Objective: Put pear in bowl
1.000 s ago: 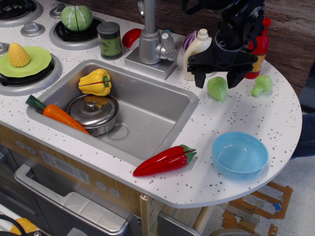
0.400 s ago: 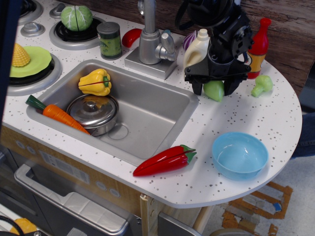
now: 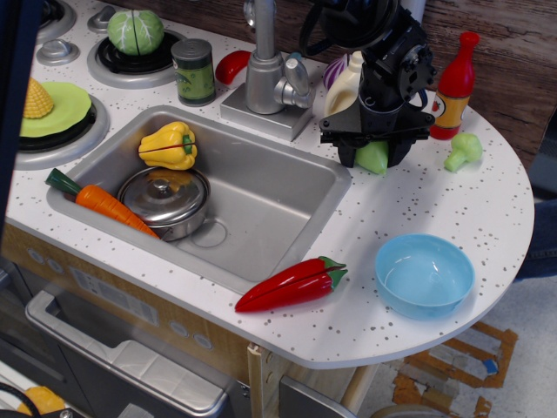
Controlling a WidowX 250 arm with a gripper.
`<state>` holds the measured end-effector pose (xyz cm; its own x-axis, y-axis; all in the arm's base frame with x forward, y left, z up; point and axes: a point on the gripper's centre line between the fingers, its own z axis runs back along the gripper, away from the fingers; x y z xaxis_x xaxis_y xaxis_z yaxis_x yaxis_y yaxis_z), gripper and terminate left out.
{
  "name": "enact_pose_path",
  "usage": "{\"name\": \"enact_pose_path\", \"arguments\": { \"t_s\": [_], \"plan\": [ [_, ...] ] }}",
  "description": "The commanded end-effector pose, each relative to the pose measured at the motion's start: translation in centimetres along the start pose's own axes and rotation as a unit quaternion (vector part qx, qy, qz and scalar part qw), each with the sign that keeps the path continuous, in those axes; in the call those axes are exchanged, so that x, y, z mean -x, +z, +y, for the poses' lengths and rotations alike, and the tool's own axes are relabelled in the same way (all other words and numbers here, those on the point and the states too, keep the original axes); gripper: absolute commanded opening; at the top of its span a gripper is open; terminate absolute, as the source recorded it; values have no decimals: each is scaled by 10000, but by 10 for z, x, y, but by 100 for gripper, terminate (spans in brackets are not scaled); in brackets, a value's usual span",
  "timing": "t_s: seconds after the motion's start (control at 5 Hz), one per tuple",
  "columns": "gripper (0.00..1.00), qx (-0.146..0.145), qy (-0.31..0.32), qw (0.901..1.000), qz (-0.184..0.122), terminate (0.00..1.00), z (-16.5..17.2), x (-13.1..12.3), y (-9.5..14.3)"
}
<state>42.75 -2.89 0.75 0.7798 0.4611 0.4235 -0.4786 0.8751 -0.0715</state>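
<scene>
The pear [image 3: 372, 158] is a small pale-green toy fruit on the speckled counter, right of the sink. My black gripper [image 3: 374, 153] is down over it, with one finger on each side and the pear's top hidden by the gripper body. The fingers look closed against the pear, which still rests on the counter. The bowl [image 3: 425, 274] is a shallow light-blue bowl, empty, near the counter's front right edge, well in front of the pear.
A red chili pepper [image 3: 292, 284] lies left of the bowl. The sink [image 3: 287, 205] holds a yellow pepper, a carrot and a lidded steel pot [image 3: 165, 201]. A white bottle [image 3: 346, 85], a red bottle [image 3: 455, 85] and a broccoli floret [image 3: 463, 150] stand around the gripper.
My gripper moved left and down from above the pear onto it. The fingers closed in around the pear, which shifted slightly left and toward the back.
</scene>
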Motion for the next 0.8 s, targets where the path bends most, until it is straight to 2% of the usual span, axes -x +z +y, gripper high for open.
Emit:
{"name": "enact_pose_path", "arguments": {
  "t_s": [0.0,0.2,0.4,0.6],
  "plan": [
    [0,-184,163,9997,-78,0,-5,-6,43],
    [0,-279,462,9978,377,0,-8,5,79],
    [0,-332,891,9929,713,0,-10,37,112],
    [0,-482,1085,9889,896,0,-17,66,126]
  ]
}}
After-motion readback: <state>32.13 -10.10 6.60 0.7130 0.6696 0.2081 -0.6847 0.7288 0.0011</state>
